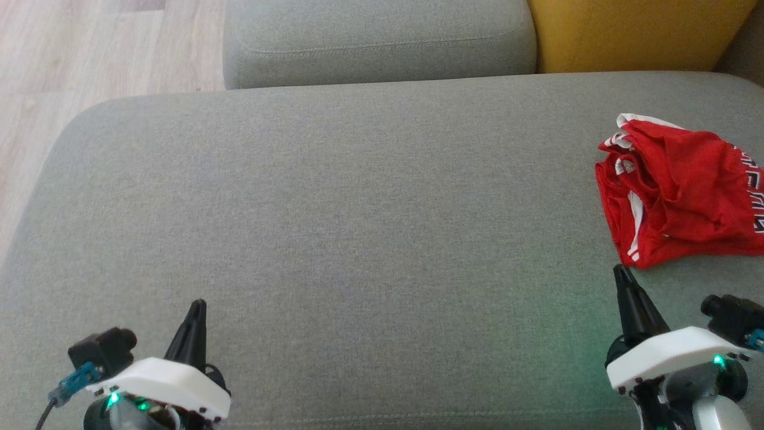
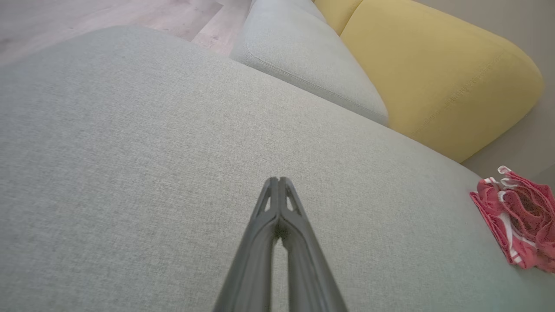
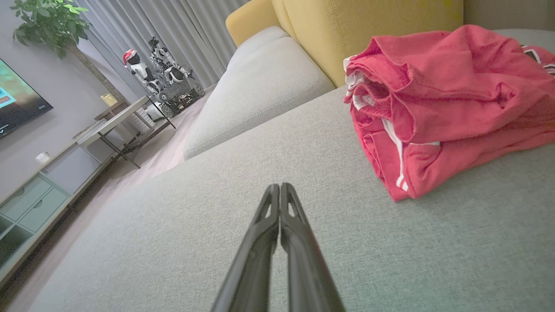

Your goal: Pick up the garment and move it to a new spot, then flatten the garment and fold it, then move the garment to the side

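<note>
The garment is red with white trim and lies in a folded bundle at the right side of the grey cushion. The same garment fills the upper right of the right wrist view, and the garment shows small at the right edge of the left wrist view. My right gripper is shut and empty, its tip just short of the bundle's near corner. At the lower left my left gripper is shut and empty, far from the cloth. Both pairs of fingers are pressed together.
A second grey cushion and a yellow cushion stand behind the seat. Wooden floor lies to the left. The right wrist view shows a low table, a cabinet, a screen and a plant.
</note>
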Available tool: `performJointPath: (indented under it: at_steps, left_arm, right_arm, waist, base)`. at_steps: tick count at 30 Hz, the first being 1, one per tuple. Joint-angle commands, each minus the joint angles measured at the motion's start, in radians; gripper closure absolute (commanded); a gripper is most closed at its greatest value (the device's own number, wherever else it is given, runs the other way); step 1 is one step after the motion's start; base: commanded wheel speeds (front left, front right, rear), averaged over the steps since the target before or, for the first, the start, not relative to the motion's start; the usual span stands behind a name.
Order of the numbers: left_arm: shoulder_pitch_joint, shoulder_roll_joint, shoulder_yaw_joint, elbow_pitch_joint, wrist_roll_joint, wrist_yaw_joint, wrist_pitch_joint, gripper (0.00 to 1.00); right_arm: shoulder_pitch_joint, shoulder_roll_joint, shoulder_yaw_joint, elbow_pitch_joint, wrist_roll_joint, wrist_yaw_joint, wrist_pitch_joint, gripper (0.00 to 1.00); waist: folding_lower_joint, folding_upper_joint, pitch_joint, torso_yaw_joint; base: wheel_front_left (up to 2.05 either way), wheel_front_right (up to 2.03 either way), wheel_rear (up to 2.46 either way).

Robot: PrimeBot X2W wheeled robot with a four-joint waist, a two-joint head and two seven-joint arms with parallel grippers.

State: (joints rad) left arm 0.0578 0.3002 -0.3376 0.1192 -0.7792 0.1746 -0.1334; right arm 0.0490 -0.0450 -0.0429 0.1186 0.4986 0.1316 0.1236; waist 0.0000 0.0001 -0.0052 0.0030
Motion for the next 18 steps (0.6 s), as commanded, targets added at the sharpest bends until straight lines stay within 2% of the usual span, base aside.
performJointPath:
  at_steps: [1,18]
  left_arm:
    - [-0.053,0.004,0.035,-0.024,-0.023,-0.013,0.002,1.0]
    - [-0.074,-0.04,0.108,0.003,-0.184,-0.069,0.044,1.0]
  right_arm:
    - [-0.051,-0.003,-0.002,-0.026,0.032,0.0,-0.003,1.0]
    - [-0.072,-0.003,-0.015,0.003,0.239,0.0,-0.004,1.0]
  waist:
    - [0.0,-0.0001,0.0,0.0]
    - [0.0,-0.0001,0.002,-0.001]
  base:
    - [0.0,0.0,0.0]
    - [0.0,0.0,0.0]
